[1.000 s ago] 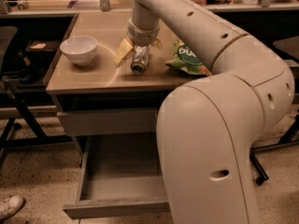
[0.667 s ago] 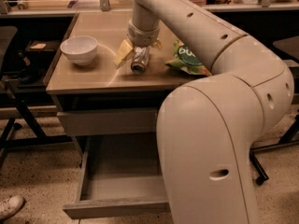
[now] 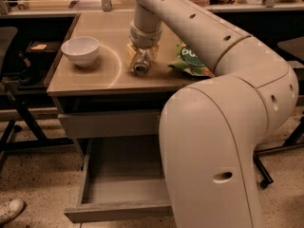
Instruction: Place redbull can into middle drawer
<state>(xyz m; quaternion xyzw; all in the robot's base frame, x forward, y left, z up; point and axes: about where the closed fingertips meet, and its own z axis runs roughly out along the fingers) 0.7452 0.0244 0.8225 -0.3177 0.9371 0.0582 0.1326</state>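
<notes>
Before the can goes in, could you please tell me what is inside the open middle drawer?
Only bare grey floor shows in the middle drawer; its right part is hidden behind the arm. The pincer is at the redbull can on the table.

White bowl (image 3: 80,50) upper left; green snack bag (image 3: 191,61) upper centre, just right of the gripper (image 3: 140,64); white shoe (image 3: 9,211) lower left.

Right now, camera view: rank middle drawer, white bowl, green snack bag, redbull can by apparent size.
1. middle drawer, largest, though farthest from the camera.
2. white bowl and green snack bag: alike, unranked; the arm hides part of the bag.
3. redbull can, smallest, at the end effector between bowl and bag.
</notes>
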